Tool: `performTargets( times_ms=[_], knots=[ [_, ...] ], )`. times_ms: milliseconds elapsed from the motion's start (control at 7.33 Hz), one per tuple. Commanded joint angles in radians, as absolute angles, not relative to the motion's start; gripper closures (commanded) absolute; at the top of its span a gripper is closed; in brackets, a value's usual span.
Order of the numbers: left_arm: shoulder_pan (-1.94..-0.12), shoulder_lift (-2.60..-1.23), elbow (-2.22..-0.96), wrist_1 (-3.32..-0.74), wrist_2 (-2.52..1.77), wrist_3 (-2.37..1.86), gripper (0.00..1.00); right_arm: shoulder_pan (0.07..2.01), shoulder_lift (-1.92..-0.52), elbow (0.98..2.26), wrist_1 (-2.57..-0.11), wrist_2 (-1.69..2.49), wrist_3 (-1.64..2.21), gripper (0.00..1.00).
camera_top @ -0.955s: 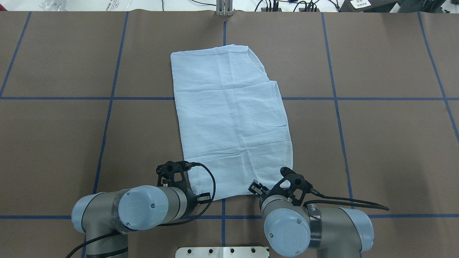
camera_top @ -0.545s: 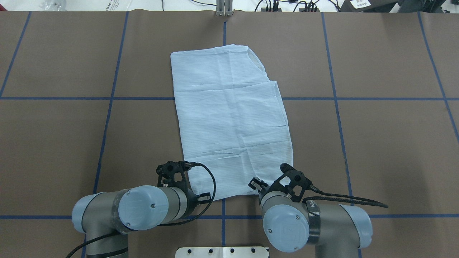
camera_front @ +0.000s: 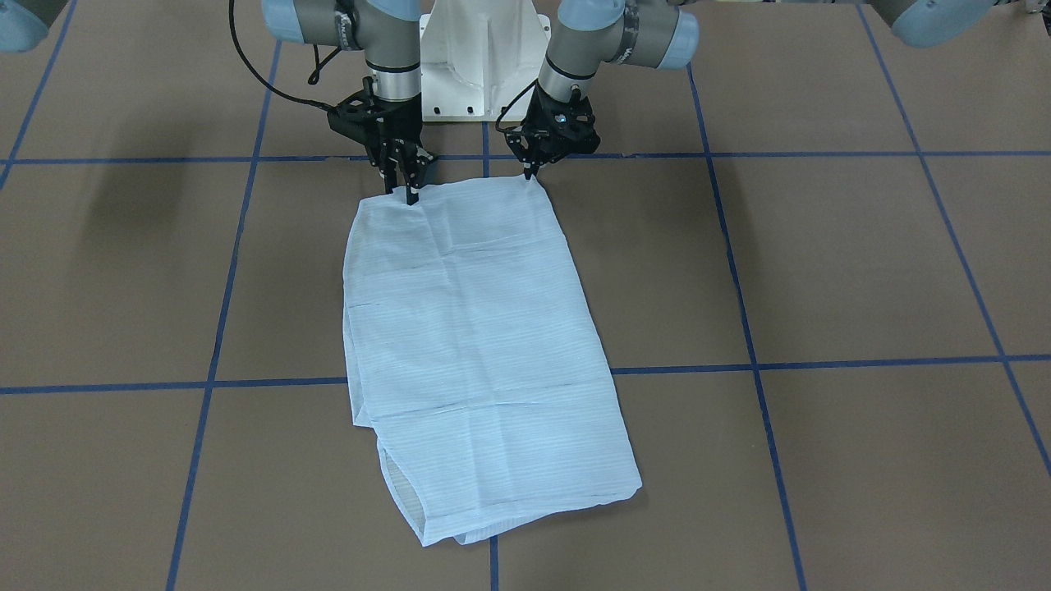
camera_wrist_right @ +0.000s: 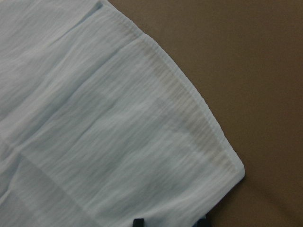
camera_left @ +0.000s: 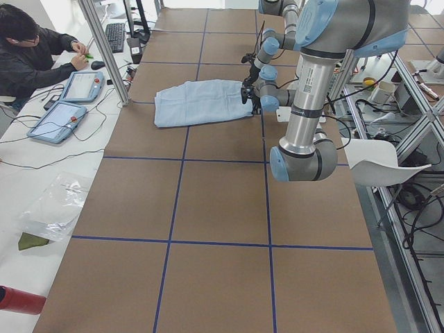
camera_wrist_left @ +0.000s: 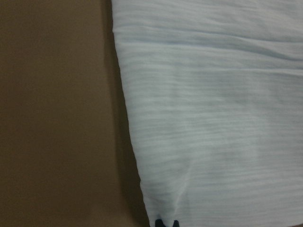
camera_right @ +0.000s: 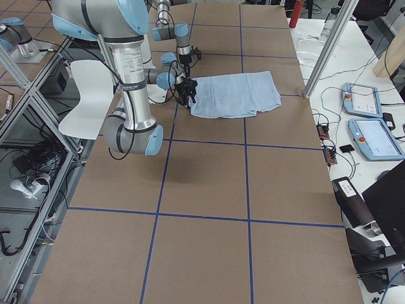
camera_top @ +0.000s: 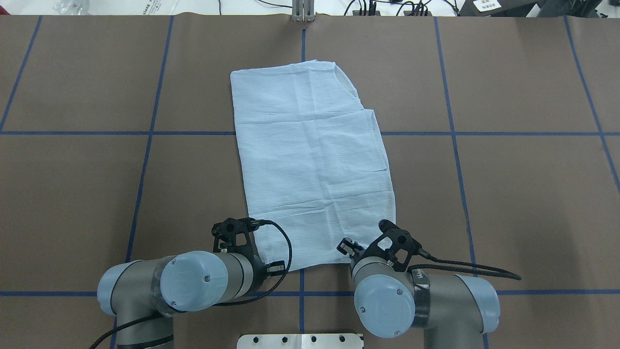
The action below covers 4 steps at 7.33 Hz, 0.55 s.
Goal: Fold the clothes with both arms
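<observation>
Seen from the front, the shirt [camera_front: 476, 345] lies flat on the brown table [camera_front: 821, 271], folded into a long panel with one short end towards the robot. The right gripper [camera_front: 401, 195] stands on one corner of that end with its fingers apart. The left gripper [camera_front: 528, 174] is at the other corner, tips together. Overhead, the wrists of both arms [camera_top: 193, 281] cover those near corners. Both side views show the shirt [camera_left: 201, 102] just in front of the arms. The left wrist camera shows fingertips [camera_wrist_left: 161, 223] pinched on puckered cloth, and the right wrist camera shows tips [camera_wrist_right: 138, 221] set apart, cloth between them.
</observation>
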<state>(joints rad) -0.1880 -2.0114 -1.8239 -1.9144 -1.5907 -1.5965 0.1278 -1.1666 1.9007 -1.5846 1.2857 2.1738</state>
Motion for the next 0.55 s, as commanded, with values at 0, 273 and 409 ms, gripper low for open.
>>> performTargets(
  times_ms=[0, 273, 409],
  knots=[
    [-0.189, -2.011, -1.824, -1.914, -1.591, -1.595, 1.00, 0.129, -1.158, 1.899, -1.585, 1.279, 2.201, 1.00],
    [-0.187, -2.013, -1.825, -1.914, -1.591, -1.595, 1.00, 0.129, -1.160, 1.899, -1.586, 1.278, 2.201, 1.00],
    [-0.189, -2.011, -1.835, -1.914, -1.591, -1.592, 1.00, 0.138, -1.158, 1.910, -1.586, 1.278, 2.200, 1.00]
  ],
)
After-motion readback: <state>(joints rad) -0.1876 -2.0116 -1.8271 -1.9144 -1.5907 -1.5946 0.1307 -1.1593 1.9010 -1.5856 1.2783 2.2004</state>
